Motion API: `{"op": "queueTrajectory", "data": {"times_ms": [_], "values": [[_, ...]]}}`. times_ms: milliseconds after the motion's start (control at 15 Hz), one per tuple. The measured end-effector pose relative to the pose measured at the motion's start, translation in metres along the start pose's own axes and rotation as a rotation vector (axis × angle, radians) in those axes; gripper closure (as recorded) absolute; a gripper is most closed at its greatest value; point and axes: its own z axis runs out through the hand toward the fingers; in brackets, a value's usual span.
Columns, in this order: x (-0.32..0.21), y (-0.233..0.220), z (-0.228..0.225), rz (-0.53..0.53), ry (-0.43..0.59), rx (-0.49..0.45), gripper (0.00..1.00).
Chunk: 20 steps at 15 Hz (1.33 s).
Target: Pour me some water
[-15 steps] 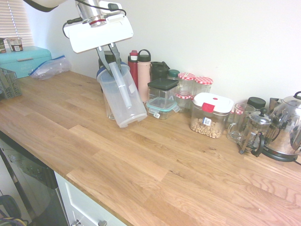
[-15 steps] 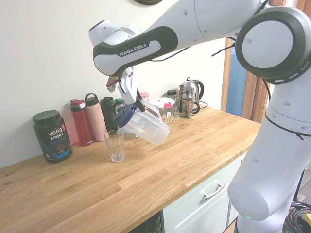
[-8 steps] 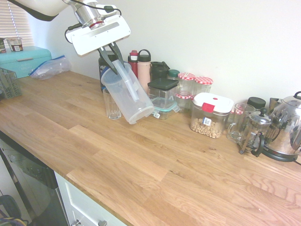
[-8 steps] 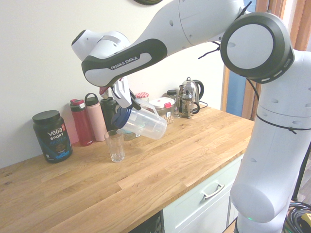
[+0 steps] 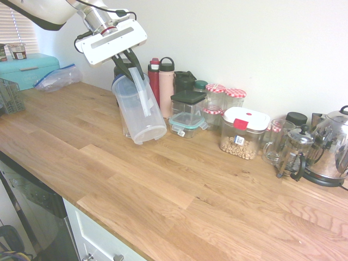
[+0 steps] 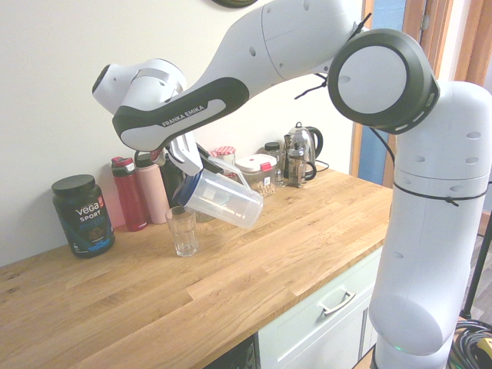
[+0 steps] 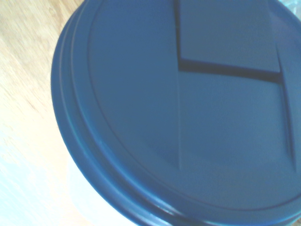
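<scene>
A clear plastic pitcher (image 6: 225, 202) with a blue lid (image 7: 178, 108) hangs tilted in the air, lid end highest. My gripper (image 6: 191, 157) is shut on its handle from above; in the first exterior view the gripper (image 5: 128, 61) sits at the pitcher's (image 5: 139, 109) top. A clear drinking glass (image 6: 182, 231) stands upright on the wooden counter (image 6: 254, 261), directly under the lid's rim. In the first exterior view the pitcher hides the glass. I see no stream of water. The lid fills the wrist view.
Along the wall stand a black tub (image 6: 82, 214), a red bottle (image 5: 154, 76), a pink bottle (image 5: 166, 81), storage containers (image 5: 187, 111), a nut jar (image 5: 243, 133), a French press (image 5: 293, 155) and a kettle (image 5: 331, 147). A teal box (image 5: 27, 68) is at the far left.
The arm has moved the pitcher slightly toward the glass and tipped it further; its lid rim now sits just above the glass. The grip on the handle is unchanged.
</scene>
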Motion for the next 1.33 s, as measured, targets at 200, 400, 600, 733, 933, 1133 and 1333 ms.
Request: {"op": "queueTrajectory", "data": {"times_ms": [200, 400, 600, 733, 933, 1133, 1333], "values": [[0.0, -0.002, -0.003, -0.003, 0.002, -0.004, 1.0], [-0.001, 0.0, -0.003, -0.001, 0.003, -0.006, 1.0], [-0.012, 0.023, -0.01, 0.052, 0.033, 0.055, 1.0], [-0.041, 0.059, -0.014, 0.14, 0.059, 0.157, 1.0], [-0.074, 0.105, 0.001, 0.298, 0.071, 0.258, 1.0], [-0.099, 0.136, 0.041, 0.46, 0.047, 0.346, 1.0], [-0.134, 0.145, 0.089, 0.622, 0.028, 0.425, 1.0]]}}
